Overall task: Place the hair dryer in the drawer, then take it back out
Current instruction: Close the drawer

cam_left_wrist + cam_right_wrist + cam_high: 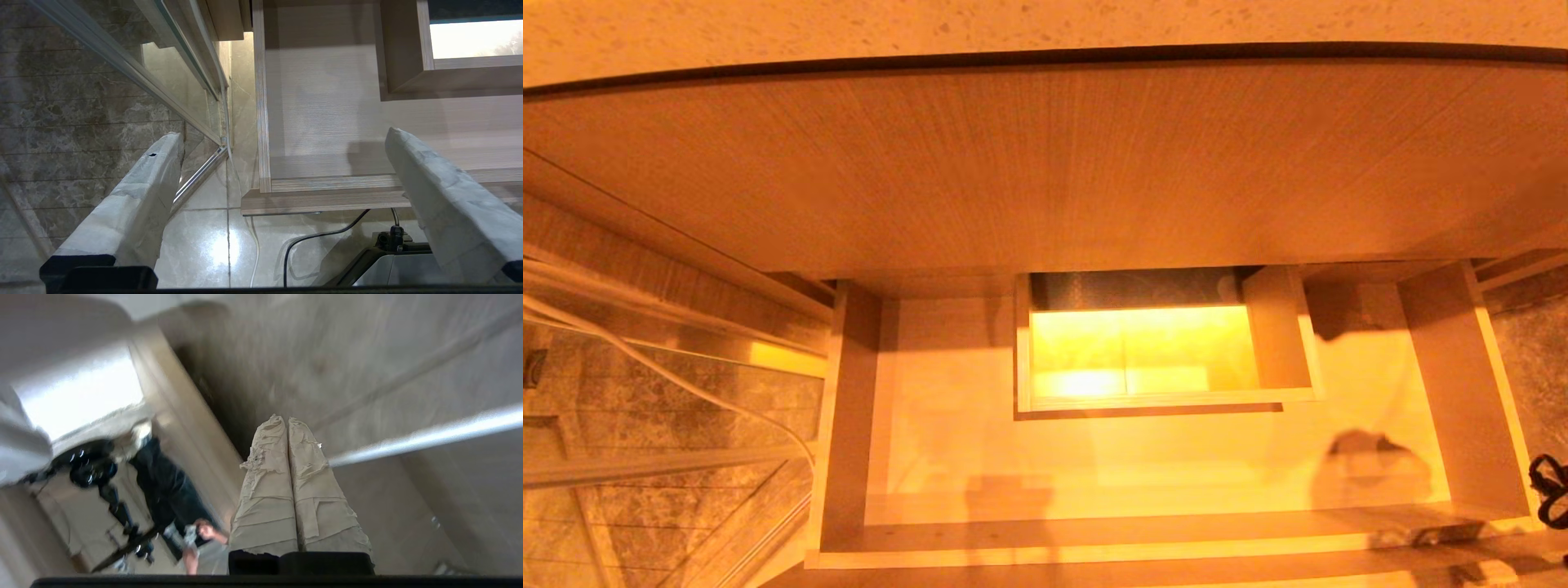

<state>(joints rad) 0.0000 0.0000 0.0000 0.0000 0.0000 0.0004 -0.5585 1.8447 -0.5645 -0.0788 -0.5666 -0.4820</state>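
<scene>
Head view: open drawer (pixel 1160 457), left wrist: spread left end effector (pixel 282 143)

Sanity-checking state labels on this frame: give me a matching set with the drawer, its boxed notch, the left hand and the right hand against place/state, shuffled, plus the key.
Column 1
1. drawer
2. boxed notch
3. left hand
4. right hand

Column 2
A. fingers pressed together, holding nothing
B. pulled out, pale floor exposed
C. fingers spread wide apart, holding nothing
D. at the drawer's mid-back

Pairs: 1-B, 2-D, 3-C, 4-A
</scene>
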